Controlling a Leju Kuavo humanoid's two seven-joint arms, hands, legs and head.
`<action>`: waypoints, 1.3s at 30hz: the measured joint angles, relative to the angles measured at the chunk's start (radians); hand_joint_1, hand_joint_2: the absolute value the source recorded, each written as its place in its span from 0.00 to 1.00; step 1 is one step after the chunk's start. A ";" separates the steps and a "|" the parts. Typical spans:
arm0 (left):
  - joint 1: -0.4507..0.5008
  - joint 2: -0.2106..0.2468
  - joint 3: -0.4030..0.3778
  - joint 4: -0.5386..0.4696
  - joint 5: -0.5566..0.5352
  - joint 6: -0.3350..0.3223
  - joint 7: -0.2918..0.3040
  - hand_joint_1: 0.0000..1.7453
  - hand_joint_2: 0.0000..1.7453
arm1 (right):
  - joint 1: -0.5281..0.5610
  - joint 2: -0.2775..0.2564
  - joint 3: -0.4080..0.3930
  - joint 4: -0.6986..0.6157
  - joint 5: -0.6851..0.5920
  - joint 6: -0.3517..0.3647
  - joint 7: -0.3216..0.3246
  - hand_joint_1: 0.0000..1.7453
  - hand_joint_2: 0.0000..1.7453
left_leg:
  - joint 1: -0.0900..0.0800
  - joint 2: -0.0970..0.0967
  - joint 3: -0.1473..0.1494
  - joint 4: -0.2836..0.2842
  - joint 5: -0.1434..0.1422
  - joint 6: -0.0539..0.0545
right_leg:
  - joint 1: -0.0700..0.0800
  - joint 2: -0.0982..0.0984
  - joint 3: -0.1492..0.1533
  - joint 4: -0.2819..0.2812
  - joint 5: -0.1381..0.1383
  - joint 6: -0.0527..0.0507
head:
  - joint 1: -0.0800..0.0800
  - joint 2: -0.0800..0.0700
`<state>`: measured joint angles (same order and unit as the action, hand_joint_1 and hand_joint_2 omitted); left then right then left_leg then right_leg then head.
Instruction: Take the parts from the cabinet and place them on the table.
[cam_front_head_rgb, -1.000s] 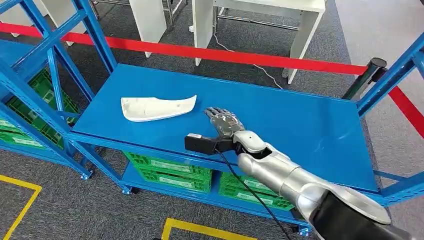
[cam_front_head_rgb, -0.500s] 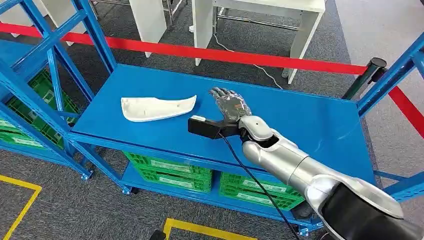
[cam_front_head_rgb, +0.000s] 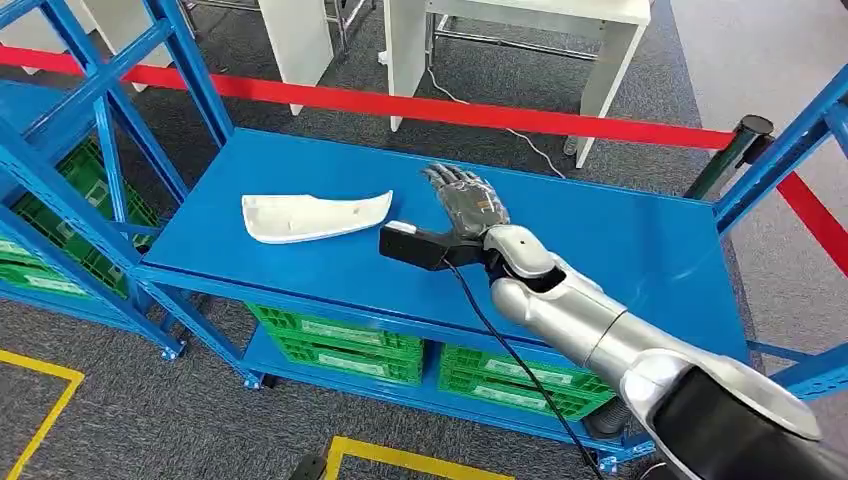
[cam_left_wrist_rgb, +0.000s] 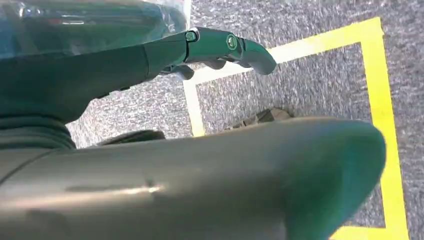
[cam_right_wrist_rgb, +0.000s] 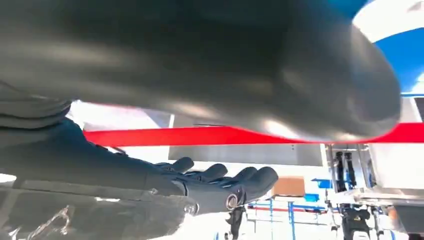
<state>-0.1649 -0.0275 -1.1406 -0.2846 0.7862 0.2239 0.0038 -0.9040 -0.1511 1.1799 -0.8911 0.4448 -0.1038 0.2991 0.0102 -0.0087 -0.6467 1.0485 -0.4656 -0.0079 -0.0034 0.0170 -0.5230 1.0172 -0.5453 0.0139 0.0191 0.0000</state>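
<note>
A white curved plastic part (cam_front_head_rgb: 313, 216) lies on the blue cabinet shelf (cam_front_head_rgb: 620, 250), toward its left half. My right hand (cam_front_head_rgb: 467, 205) hovers over the shelf just right of the part, fingers stretched out flat and apart, holding nothing. The black wrist camera block sticks out toward the part. In the right wrist view the same right hand (cam_right_wrist_rgb: 220, 187) shows straight dark fingers with nothing between them. In the left wrist view my left hand (cam_left_wrist_rgb: 220, 47) hangs above the grey carpet, fingers extended and nothing in them.
Blue uprights (cam_front_head_rgb: 110, 130) frame the shelf at left and right. Green crates (cam_front_head_rgb: 340, 345) sit on the lower level. A red barrier tape (cam_front_head_rgb: 480, 112) runs behind, with white table legs (cam_front_head_rgb: 405, 50) beyond. Yellow floor lines (cam_left_wrist_rgb: 380, 100) mark the carpet.
My right hand has moved forward and up across the shelf, farther from the front edge, staying open. The white part has not moved.
</note>
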 joint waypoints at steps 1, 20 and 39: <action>0.000 0.001 0.000 0.000 0.000 0.000 0.000 0.00 0.00 | 0.001 0.000 -0.001 0.000 0.000 -0.001 0.000 0.00 0.00 | 0.000 0.000 0.000 0.000 0.000 0.000 | 0.000 0.000 0.000 0.000 0.000 0.000 | 0.000 0.000; -0.004 0.006 0.000 0.000 -0.023 -0.002 -0.019 0.00 0.00 | 0.034 -0.038 -0.058 -0.061 0.010 -0.048 -0.003 0.00 0.00 | 0.000 0.000 0.000 0.000 0.000 0.000 | 0.000 0.000 0.000 0.000 0.000 0.000 | 0.000 0.000; -0.006 0.006 0.000 -0.002 -0.037 -0.020 -0.037 0.00 0.00 | 0.034 -0.053 -0.082 -0.102 0.024 -0.017 0.011 0.00 0.00 | 0.000 0.000 0.000 0.000 0.000 0.000 | 0.000 0.000 0.001 0.000 0.000 0.000 | 0.000 0.000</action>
<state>-0.1705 -0.0214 -1.1406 -0.2861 0.7496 0.2037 -0.0332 -0.8704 -0.2045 1.0979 -0.9934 0.4688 -0.1209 0.3097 0.0101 -0.0089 -0.6464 1.0484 -0.4656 -0.0079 -0.0032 0.0167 -0.5223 1.0175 -0.5453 0.0139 0.0195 0.0000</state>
